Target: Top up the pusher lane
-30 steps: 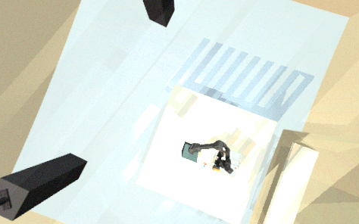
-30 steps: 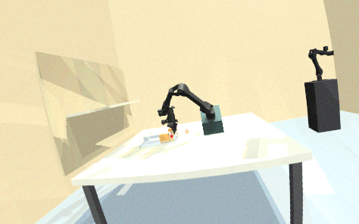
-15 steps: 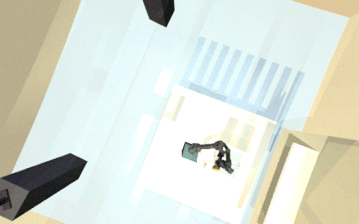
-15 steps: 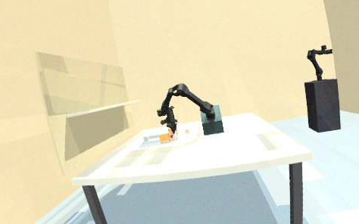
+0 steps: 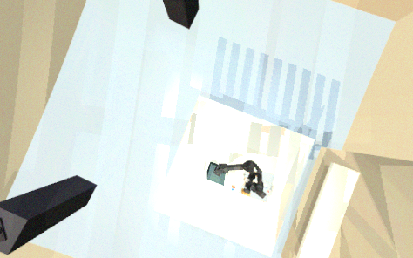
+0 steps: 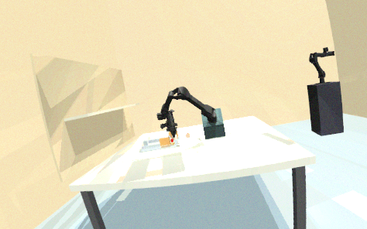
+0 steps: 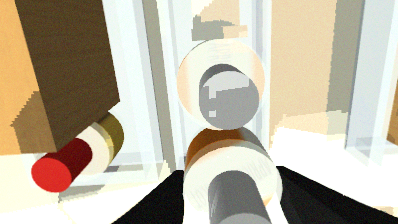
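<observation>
In the wrist view a jar with a grey cap and white shoulder [image 7: 220, 54] stands between the clear walls of the lane [image 7: 176, 65]. My gripper [image 7: 228, 176] [image 6: 173, 135] is shut on a matching amber jar [image 7: 205, 142] with a white shoulder and grey cap. The held jar is upright or nearly so, at the lane's front end, lined up with the lane jar and close against it in this view. Whether they touch, and how high its base is, I cannot tell. The held jar hides the front stop. The pusher plate behind the lane jar is not clearly visible.
A red-capped jar [image 7: 95, 149] stands left of the lane, beside a tall wooden block [image 7: 67, 60]. More clear walls [image 7: 372, 75] rise on the right. In the exterior view an orange block [image 6: 164, 141] is close beside the gripper.
</observation>
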### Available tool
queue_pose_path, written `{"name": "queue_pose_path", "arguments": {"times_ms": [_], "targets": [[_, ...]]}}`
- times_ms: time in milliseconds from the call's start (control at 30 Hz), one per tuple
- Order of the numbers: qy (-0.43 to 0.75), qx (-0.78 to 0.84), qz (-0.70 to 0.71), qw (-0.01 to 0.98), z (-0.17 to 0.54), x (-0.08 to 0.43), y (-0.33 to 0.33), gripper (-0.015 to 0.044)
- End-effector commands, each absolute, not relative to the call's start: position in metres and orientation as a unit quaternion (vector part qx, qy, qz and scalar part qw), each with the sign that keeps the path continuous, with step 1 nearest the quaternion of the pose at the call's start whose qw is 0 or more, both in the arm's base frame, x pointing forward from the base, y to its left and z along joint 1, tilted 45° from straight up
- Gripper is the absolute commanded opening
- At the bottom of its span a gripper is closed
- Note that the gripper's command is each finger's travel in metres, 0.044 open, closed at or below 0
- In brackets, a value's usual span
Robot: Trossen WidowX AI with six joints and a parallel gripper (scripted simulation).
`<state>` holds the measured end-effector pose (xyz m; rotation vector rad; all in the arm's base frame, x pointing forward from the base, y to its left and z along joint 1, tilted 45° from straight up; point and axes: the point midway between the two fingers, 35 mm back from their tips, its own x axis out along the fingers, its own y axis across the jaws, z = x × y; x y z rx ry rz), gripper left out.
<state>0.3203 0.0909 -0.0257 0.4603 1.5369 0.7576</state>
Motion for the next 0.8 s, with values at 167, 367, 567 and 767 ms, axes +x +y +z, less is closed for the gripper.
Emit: {"name": "queue_pose_path", "arguments": {"times_ms": [167, 367, 567, 767], "targets": [[0.657, 0.2, 0.334, 0.645, -0.0191, 0.3358, 0.09, 0.0], [0.657, 0.2, 0.334, 0.646, -0.0186, 0.3379, 0.0902, 0.0], [0.657, 0.2, 0.334, 0.646, -0.0184, 0.3387, 0.0902, 0.0], [0.657, 0.2, 0.334, 0.646, -0.0184, 0.3387, 0.0902, 0.0]]}}
